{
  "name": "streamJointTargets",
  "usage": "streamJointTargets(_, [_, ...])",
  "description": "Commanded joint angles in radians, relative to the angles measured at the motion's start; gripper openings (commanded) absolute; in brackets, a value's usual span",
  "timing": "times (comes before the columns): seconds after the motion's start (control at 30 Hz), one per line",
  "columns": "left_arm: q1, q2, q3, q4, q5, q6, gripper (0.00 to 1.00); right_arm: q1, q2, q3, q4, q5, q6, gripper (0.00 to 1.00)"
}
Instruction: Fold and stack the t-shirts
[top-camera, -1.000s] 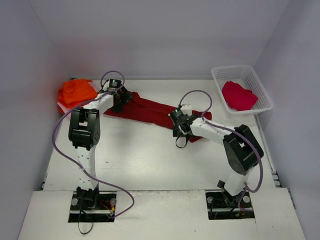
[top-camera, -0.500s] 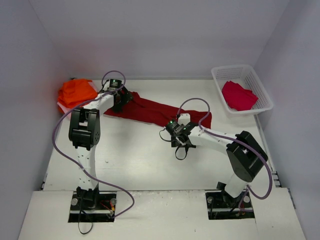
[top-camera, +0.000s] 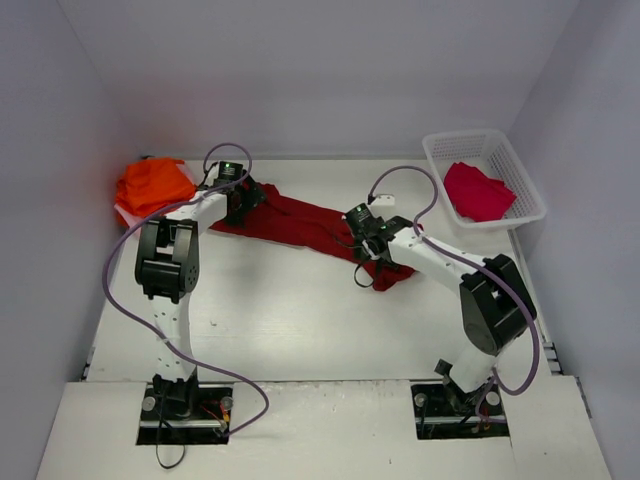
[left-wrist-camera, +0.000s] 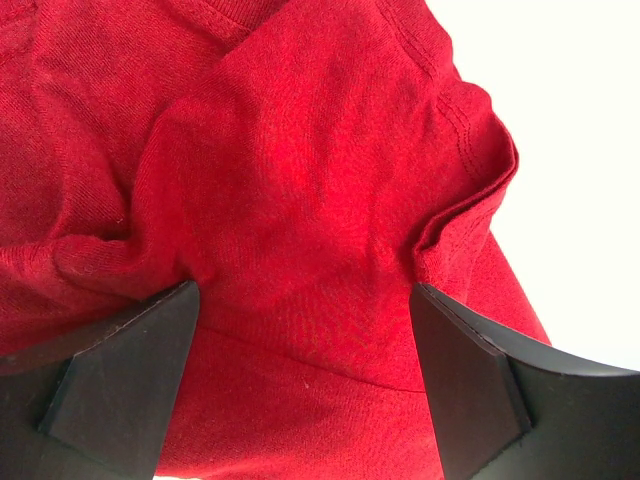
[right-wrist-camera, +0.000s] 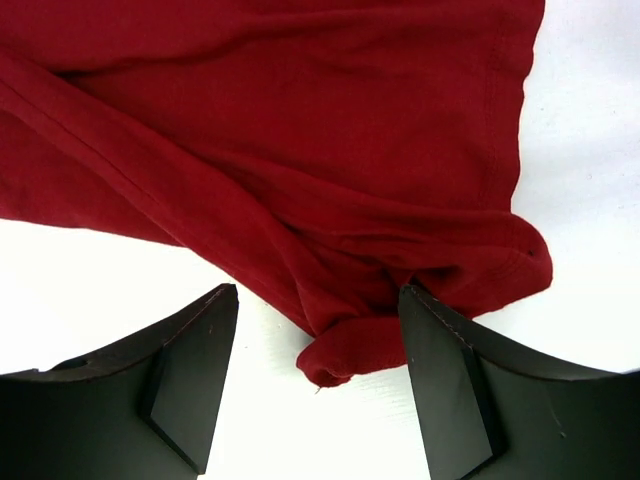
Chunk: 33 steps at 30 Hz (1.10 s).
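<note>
the left gripper (left-wrist-camera: 300, 375) and right gripper (right-wrist-camera: 315, 385) are both spread over the red shirt (top-camera: 300, 225), so go low and pinch the edge well before folding.

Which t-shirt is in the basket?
The crimson t-shirt, in the white basket; the dark red t-shirt lies on the table, the orange t-shirts far left.
</note>
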Motion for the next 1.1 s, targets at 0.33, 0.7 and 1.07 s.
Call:
streamJointTargets(0.33, [-0.008,-0.066,-0.069,-0.040,0.002,0.008,0.82,0.024,-0.126,-0.155,-0.037,-0.030,0.034,0.55])
streamJointTargets(0.7, [-0.008,-0.089,-0.098,-0.045,-0.010,0.025,0.82,0.031,-0.103,-0.198,-0.032,-0.006,0.097,0.39])
streamJointTargets(1.07, [-0.005,-0.075,-0.115,-0.031,-0.010,0.039,0.82,0.030,-0.098,-0.166,-0.031,0.019,0.110,0.00])
